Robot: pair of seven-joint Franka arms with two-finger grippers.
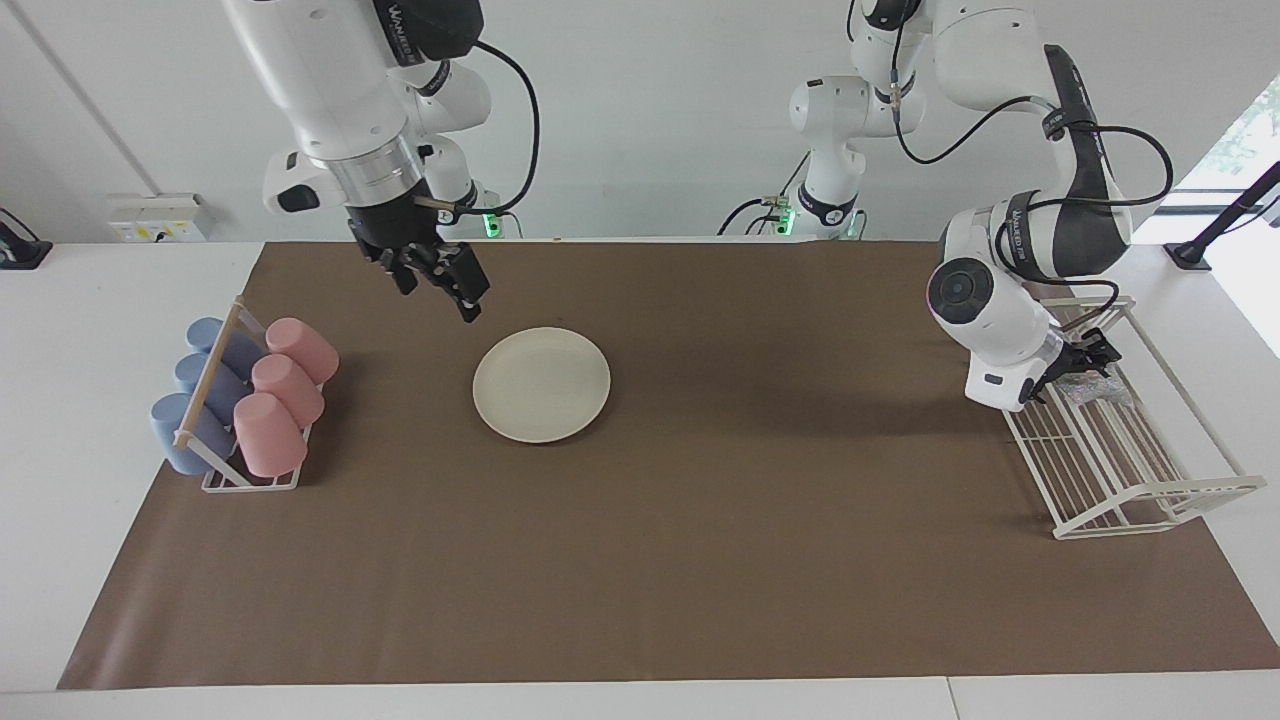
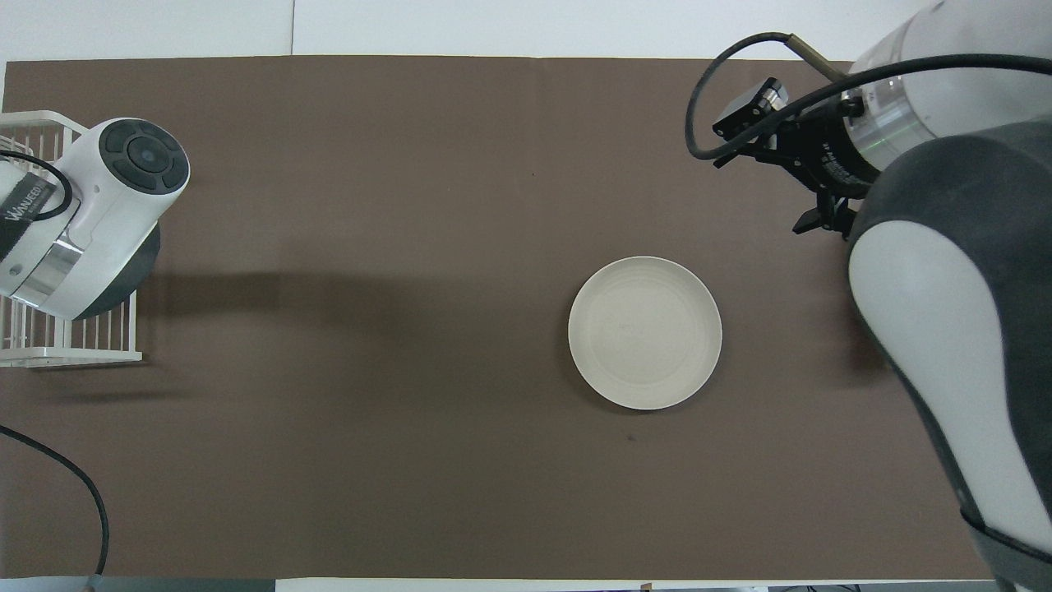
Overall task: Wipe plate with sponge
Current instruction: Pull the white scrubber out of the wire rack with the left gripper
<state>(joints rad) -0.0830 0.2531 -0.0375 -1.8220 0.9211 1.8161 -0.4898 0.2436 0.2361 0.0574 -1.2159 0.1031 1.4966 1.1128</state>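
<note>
The cream-white plate (image 1: 541, 384) (image 2: 645, 332) lies flat on the brown mat, toward the right arm's end of the table. The silvery sponge (image 1: 1096, 388) lies in the white wire rack (image 1: 1130, 500) at the left arm's end. My left gripper (image 1: 1085, 358) is down in that rack right at the sponge, largely covered by its own wrist. In the overhead view that wrist hides both the gripper and the sponge. My right gripper (image 1: 440, 290) (image 2: 760, 193) hangs open and empty over the mat, beside the plate's edge farthest from the robots.
A small rack of pink and blue cups (image 1: 250, 400) lying on their sides stands at the right arm's end of the mat. The brown mat (image 1: 700, 560) covers most of the white table. The wire rack's front rim (image 2: 66, 355) shows below the left wrist.
</note>
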